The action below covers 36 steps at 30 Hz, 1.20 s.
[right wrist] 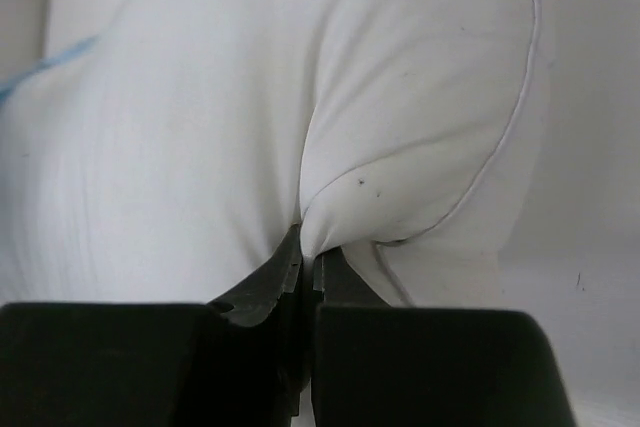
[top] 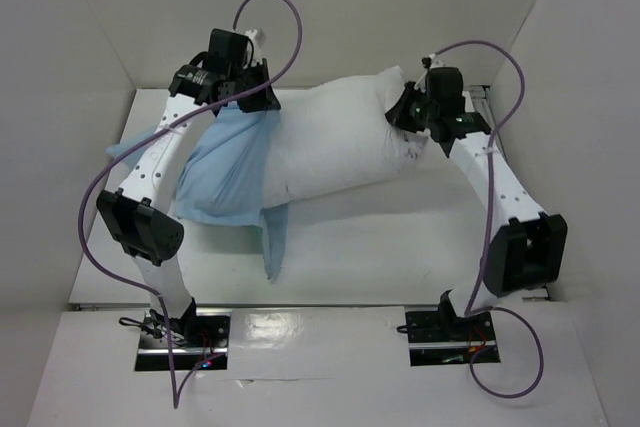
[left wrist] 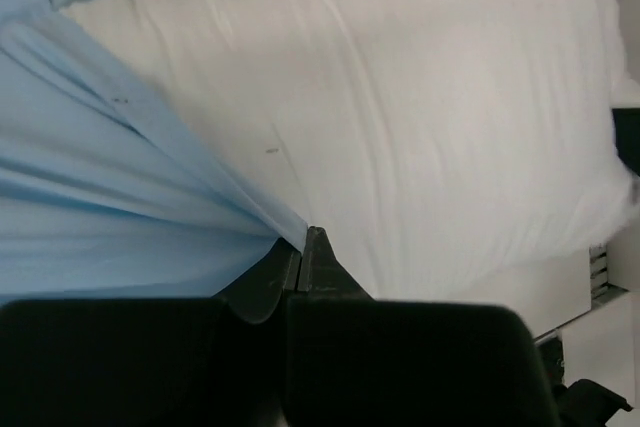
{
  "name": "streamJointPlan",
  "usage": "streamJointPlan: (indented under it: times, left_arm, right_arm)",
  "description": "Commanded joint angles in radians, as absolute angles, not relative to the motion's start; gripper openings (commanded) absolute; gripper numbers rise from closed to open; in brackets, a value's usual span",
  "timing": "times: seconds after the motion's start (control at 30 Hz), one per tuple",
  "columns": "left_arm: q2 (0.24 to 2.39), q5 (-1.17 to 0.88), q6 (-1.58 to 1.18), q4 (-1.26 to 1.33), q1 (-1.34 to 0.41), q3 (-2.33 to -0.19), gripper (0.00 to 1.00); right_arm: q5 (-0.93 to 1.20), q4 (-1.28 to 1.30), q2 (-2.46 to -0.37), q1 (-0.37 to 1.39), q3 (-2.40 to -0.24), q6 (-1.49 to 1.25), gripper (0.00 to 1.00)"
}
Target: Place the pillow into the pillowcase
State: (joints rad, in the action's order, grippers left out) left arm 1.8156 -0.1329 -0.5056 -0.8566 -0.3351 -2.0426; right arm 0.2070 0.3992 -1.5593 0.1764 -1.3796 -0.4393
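Left gripper (left wrist: 303,247) pinches limp pillowcase (left wrist: 100,217) edge beside pillow (right wrist: 200,147); right gripper (right wrist: 308,255) clamps pillow's corner fabric. Pillow likely light, squashy.

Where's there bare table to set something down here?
The widest bare patch of table lies on the near side of the pillow, between the pillowcase tail and the right arm. A thin strip runs behind the pillow. The left side is crowded by pillowcase and left arm.
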Motion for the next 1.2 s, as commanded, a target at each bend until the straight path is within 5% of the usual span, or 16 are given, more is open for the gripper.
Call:
streamJointPlan:
  times: [0.0, 0.23, 0.3, 0.33, 0.4, 0.47, 0.53, 0.57, 0.6, 0.83, 0.97, 1.17]
  left_arm:
    - [1.815, -0.272, -0.515, -0.769, -0.362, -2.16, 0.0]
    - [1.772, -0.196, -0.515, -0.769, -0.402, -1.952, 0.07]
    - [1.772, -0.187, -0.491, -0.797, -0.402, -1.91, 0.27]
    - [1.76, -0.175, -0.477, -0.814, -0.402, -1.91, 0.52]
    - [1.744, -0.129, -0.463, -0.85, -0.402, -1.936, 0.71]
    - [1.712, -0.098, -0.434, -0.85, -0.402, -1.965, 0.86]
    - [1.703, -0.057, -0.425, -0.85, -0.402, -2.005, 0.9]
    - [1.694, -0.045, -0.413, -0.85, -0.402, -2.016, 0.9]
    - [1.694, -0.02, -0.413, -0.85, -0.402, -2.026, 0.9]
    - [1.747, 0.089, -0.354, -0.792, -0.402, -2.03, 0.76]
    - [1.798, 0.156, -0.316, -0.729, -0.423, -2.02, 0.8]
    - [1.962, 0.395, -0.266, -0.764, -0.477, -2.126, 0.84]
  right_arm:
    - [0.299, 0.385, -1.364, 0.255, -1.508, -0.423, 0.0]
    - [0.221, 0.351, -1.195, 0.478, -1.068, -0.509, 0.0]
    - [0.192, 0.325, -1.16, 0.586, -0.947, -0.557, 0.0]
    - [0.169, 0.325, -1.149, 0.628, -0.921, -0.566, 0.0]
    - [0.115, 0.385, -1.137, 0.728, -0.893, -0.575, 0.0]
    - [0.048, 0.437, -1.126, 0.764, -0.882, -0.565, 0.13]
    - [-0.055, 0.529, -1.117, 0.79, -0.906, -0.565, 0.47]
    - [-0.083, 0.557, -1.117, 0.79, -0.917, -0.554, 0.74]
    - [-0.118, 0.586, -1.117, 0.79, -0.931, -0.554, 0.8]
    - [-0.425, 0.747, -1.074, 0.79, -1.037, -0.662, 0.9]
    - [-0.498, 0.756, -1.06, 0.77, -1.037, -0.744, 0.92]
    - [-0.326, 0.706, -1.071, 0.605, -1.048, -0.778, 0.94]
